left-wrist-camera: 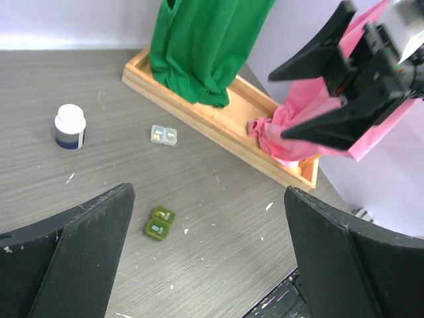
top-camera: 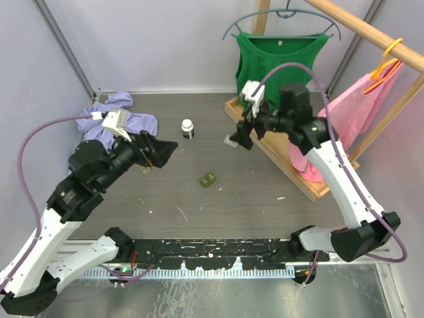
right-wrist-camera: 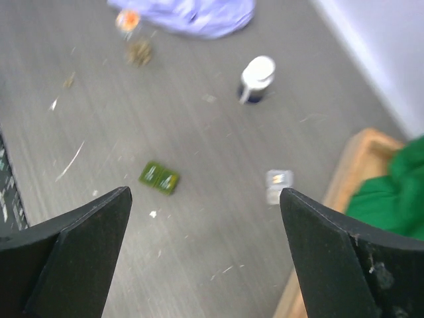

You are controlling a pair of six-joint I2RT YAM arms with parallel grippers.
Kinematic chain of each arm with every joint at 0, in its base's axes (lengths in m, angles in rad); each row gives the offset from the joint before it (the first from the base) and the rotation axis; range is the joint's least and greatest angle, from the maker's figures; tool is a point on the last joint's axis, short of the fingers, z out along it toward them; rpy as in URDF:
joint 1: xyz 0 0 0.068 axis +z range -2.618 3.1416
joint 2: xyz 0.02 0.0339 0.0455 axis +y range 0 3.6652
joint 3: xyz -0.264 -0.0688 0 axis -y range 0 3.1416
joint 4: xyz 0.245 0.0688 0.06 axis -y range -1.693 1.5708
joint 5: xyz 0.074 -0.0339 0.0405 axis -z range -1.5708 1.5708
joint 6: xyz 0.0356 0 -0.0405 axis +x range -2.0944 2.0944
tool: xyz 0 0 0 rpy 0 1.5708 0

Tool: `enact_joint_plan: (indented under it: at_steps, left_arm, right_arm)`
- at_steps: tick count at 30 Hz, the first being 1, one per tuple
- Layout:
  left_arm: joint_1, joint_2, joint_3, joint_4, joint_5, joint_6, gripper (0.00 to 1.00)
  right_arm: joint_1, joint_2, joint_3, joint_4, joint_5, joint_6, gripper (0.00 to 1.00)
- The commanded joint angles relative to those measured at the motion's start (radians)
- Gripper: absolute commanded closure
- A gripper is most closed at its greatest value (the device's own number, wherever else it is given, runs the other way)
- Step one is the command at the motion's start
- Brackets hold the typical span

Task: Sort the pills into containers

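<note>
Both left tool (left-wrist-camera: 207, 192) and right tool (right-wrist-camera: 204, 192) gape; olive case (top-camera: 209, 179) lies long axis slanting far-right.

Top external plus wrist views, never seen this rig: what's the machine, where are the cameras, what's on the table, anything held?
Two robot arms are bolted at the near edge of a table. The wide picture looks down from above and behind; the other two come from each wrist, so the dark wedges are that arm's own fingers. Both the left gripper and right gripper are open, holding nothing. On the table lie an olive green pill case, a clear pill case, a white pill bottle and a lavender cloth. A green top and a pink garment hang over a wooden tray.
</note>
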Motion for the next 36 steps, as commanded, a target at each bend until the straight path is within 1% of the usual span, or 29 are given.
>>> enact_joint_plan:
  at_steps: [1,5,7,12,14,20,23,27,36]
  left_arm:
    - [0.004,-0.014,0.134,-0.115,-0.009,0.002,0.02]
    - [0.004,-0.014,0.218,-0.167,0.020,0.000,0.02]
    - [0.005,-0.008,0.262,-0.202,0.034,0.010,0.02]
    - [0.004,-0.004,0.314,-0.238,0.063,0.027,0.02]
    - [0.004,-0.008,0.315,-0.239,0.064,0.029,0.02]
    - [0.004,-0.018,0.306,-0.243,0.065,0.045,0.02]
    - [0.004,-0.023,0.294,-0.246,0.064,0.057,0.02]
    - [0.004,-0.023,0.275,-0.251,0.071,0.061,0.02]
    - [0.004,-0.011,0.270,-0.242,0.078,0.075,0.02]
  right_arm:
    - [-0.008,-0.063,0.221,-0.030,0.186,0.169,0.00]
    - [-0.008,-0.085,0.333,-0.039,0.166,0.244,0.00]
    - [-0.016,-0.091,0.364,-0.022,0.150,0.335,0.00]
    - [-0.036,-0.113,0.416,0.009,0.248,0.579,0.00]
    - [-0.040,-0.120,0.434,0.001,0.242,0.617,0.00]
    - [-0.053,-0.124,0.433,-0.001,0.257,0.644,0.00]
    - [-0.063,-0.126,0.421,-0.001,0.232,0.644,0.00]
    - [-0.074,-0.128,0.420,-0.004,0.204,0.629,0.00]
    - [-0.087,-0.139,0.402,-0.011,0.212,0.586,0.00]
